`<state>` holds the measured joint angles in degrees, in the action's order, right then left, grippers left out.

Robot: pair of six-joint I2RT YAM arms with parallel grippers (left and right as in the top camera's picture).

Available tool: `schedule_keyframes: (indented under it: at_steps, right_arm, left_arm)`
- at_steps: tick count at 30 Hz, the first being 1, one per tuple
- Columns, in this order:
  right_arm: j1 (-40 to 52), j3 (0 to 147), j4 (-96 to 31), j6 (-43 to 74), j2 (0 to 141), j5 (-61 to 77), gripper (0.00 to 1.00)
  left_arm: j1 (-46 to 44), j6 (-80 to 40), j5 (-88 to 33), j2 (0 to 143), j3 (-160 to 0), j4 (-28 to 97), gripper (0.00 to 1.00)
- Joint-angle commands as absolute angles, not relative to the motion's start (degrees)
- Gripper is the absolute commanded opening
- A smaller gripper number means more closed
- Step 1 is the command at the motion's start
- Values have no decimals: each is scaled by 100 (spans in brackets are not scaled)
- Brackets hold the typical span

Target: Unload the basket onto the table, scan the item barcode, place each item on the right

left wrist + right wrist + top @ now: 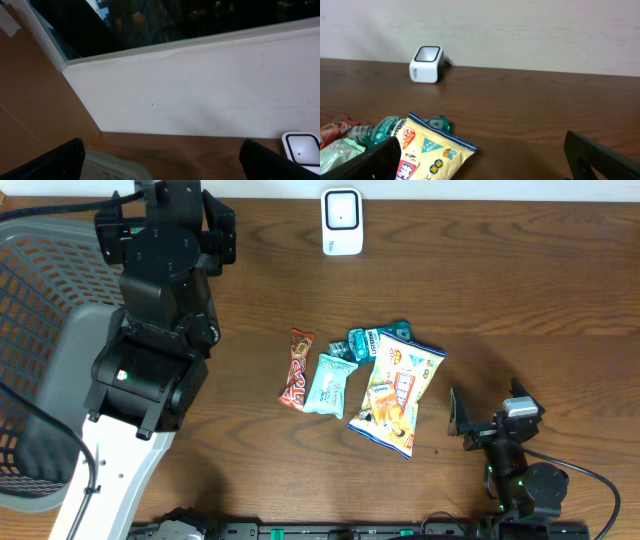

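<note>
Trouble from here lies mostly in the pick. Both arms are empty. The left pincer (161, 150) is released, fingers spread wide with nothing between them, off to the left of the scanner (342, 220). The right pincer (482, 142) is likewise released and bare, well apart from the scanner on its near side and to its right. Whatever is to be scanned sits in the snack pile (360, 380) on the tabletop (520, 290), on the near side of the scanner and a little to its right, not yet lifted.

The packets overlap: the yellow bag (398, 395) lies partly across the teal packets (365, 340), and the pale green packet (328, 385) touches the red bar (297, 370). A careless close could drag two at once or shove the heap further from the scanner. Glossy film probably slips or crumples in a narrow grip, so a packet might drop on the way.

No barcode can be made out, so the code may well face down. Presented wrong side up, or creased, it would likely not read.

The scanner looks small and light, so a packet pushed in too close could knock it. The basket (30, 290) lies further left of the scanner, under the left arm, and a fast swing might snag its rim
</note>
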<state>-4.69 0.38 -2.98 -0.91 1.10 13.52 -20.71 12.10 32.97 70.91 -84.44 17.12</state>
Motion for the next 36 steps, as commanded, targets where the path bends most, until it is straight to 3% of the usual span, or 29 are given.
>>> schedule_keyframes:
  at_steps: [1, 14, 36]
  right_arm:
    - [-484, 32, -322, -178, 102, 1365, 99]
    - [-484, 32, -322, -178, 102, 1365, 99]
    - [-484, 32, -322, -178, 102, 1365, 99]
  left_arm:
    - [-2047, 1302, 3347, 6805, -8324, 1723, 99]
    - [-2047, 1282, 1728, 4893, -7415, 1702, 99]
    - [-1813, 545, 1651, 3024, -7360, 1708, 99]
